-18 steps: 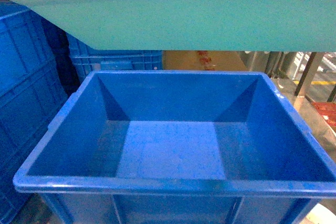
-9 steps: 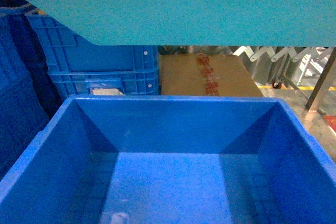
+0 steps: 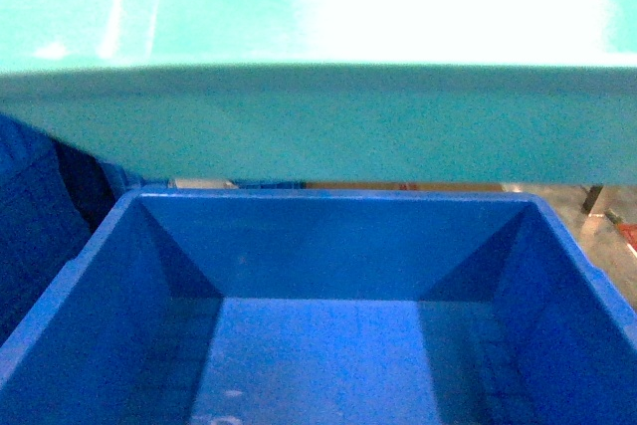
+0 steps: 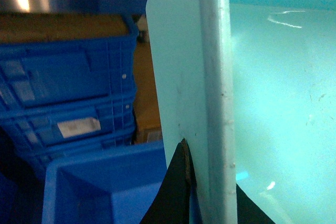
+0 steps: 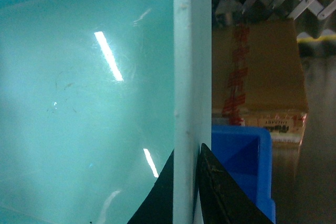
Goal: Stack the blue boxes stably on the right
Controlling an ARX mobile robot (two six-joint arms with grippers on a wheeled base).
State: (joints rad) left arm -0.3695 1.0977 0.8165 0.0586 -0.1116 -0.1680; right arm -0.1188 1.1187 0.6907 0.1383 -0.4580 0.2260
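We carry the turquoise tub (image 3: 318, 116) between both arms, held above the open royal-blue crate (image 3: 318, 345) and not yet set into it; its near wall fills the upper head view, with the far crate rim just under it. The left end effector (image 4: 185, 182) pinches the tub's left rim, one dark finger on each side of the wall. The right end effector (image 5: 195, 192) clamps the right rim the same way. Both are closed on the tub as far as the thin wall allows.

We judge the next move to be a level descent, keeping the tub's sloping walls centred inside the crate's thick rim so it seats without rocking.

The head view hides both grips. Only the wrist views show them, along with the stacked blue crates (image 4: 68, 98) on the left and the cardboard box (image 5: 260, 72) with red tape beyond the crate's corner.
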